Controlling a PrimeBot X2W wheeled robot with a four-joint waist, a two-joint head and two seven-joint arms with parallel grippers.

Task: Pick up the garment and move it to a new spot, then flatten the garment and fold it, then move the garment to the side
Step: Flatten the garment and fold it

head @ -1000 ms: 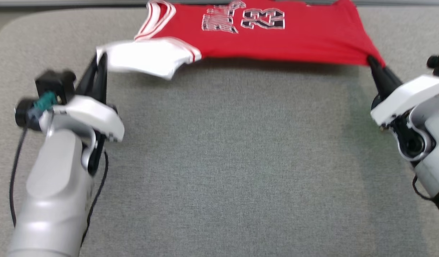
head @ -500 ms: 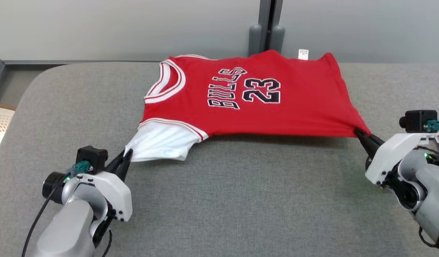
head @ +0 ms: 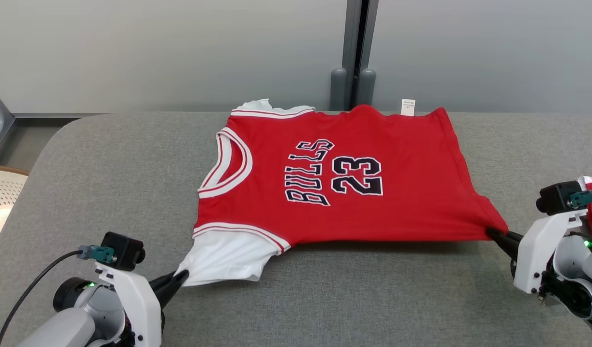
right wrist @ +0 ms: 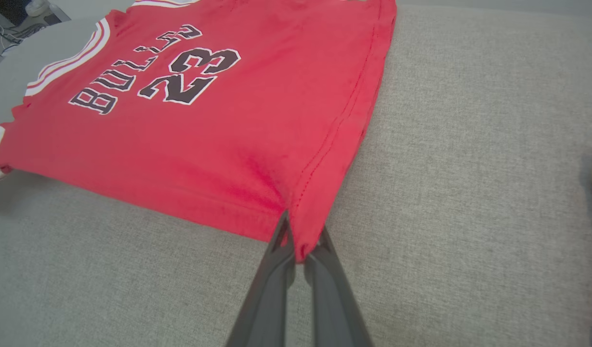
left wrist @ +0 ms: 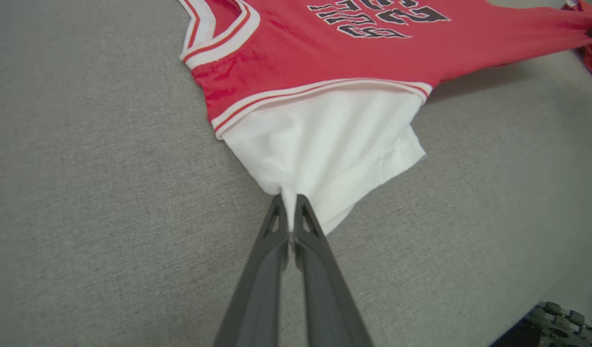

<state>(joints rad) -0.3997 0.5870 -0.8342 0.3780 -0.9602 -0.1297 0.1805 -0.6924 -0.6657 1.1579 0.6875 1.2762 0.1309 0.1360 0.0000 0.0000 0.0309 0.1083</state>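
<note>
A grey fabric-covered table (head: pixel 324 299) stands before a pale wall (head: pixel 156 48). The red jersey (head: pixel 411 193) lies spread across its far middle. Both arms reach in low: the left gripper (head: pixel 182 275) pinches the white sleeve (head: pixel 223 255), and the right gripper (head: pixel 491 232) pinches the red hem corner.

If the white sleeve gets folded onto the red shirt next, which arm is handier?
Probably left: the left gripper is shut on the white fabric sleeve of the red fabric Bulls jersey, while the right gripper pinches the opposite hem corner.
</note>
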